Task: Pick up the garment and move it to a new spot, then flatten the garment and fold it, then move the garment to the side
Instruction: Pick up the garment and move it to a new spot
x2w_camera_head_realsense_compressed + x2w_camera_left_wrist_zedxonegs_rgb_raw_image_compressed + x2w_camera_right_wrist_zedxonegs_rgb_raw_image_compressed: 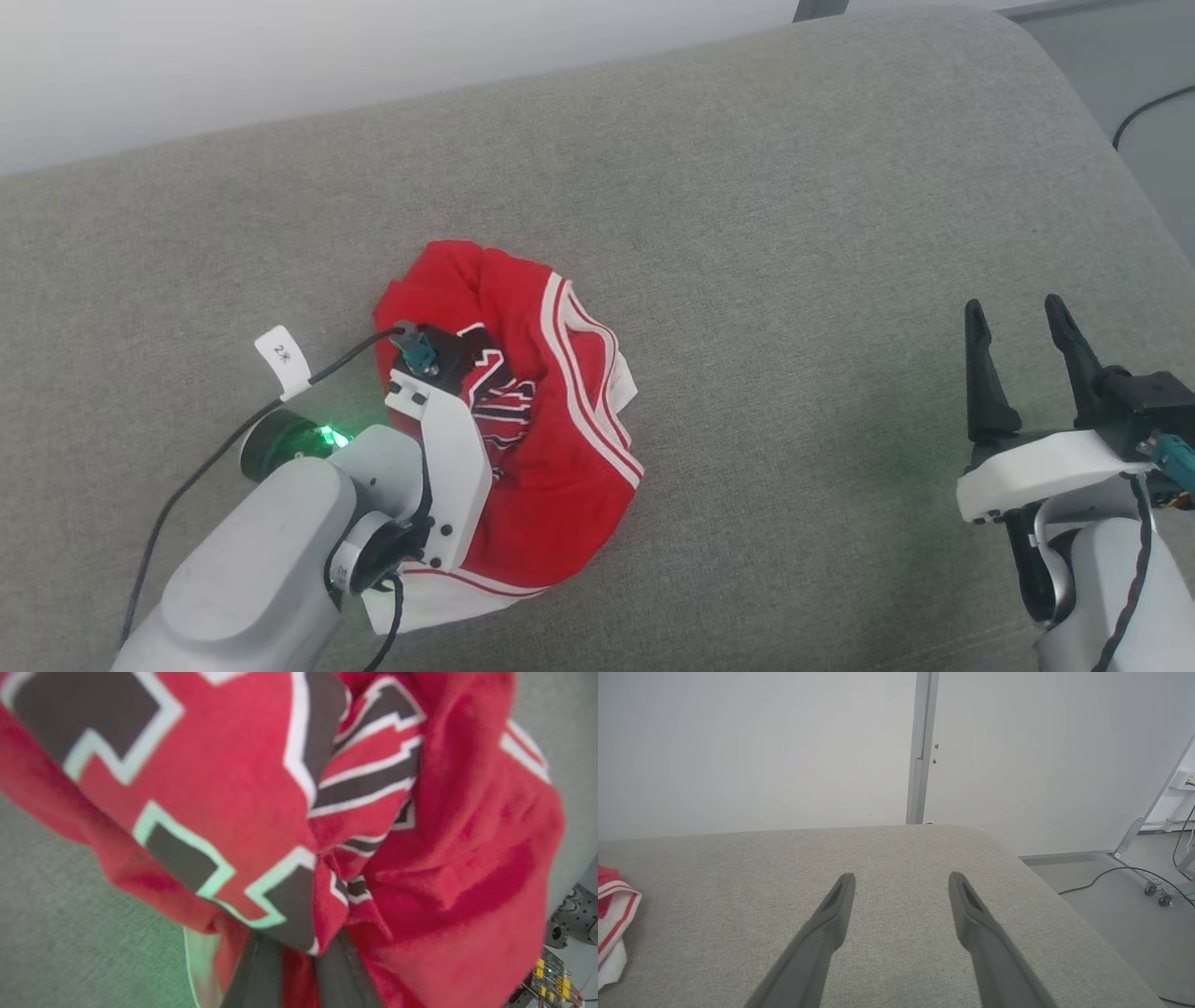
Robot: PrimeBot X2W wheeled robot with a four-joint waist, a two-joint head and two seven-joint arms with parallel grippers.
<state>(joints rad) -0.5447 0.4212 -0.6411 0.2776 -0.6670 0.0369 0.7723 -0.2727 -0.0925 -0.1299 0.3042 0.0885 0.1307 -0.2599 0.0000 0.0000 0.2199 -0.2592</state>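
Garment (551,448), red with white-and-red striped trim and black, white-outlined lettering, sat bunched in a heap on the left part of a grey upholstered surface (794,233), close in front of the robot; a white edge of it showed under the left forearm; in the left wrist view the left gripper (301,947) was clenched on a fold of the red cloth, its two dark fingers (257,975) nearly together with fabric pinched between them and draped over their tips; a green light (327,435) glowed on that wrist, and a black cable (187,485) with a white tag (283,362) ran beside it; well apart to the right, the right gripper (1013,317) hung above bare upholstery with its fingers spread wide and nothing between them; in the right wrist view the garment's striped edge (614,910) lay far left of that gripper (901,877); beyond the surface's rounded far edge stood a white wall (738,742) with a grey post (922,742), and a dark cable (1106,877) trailed over the floor at right.
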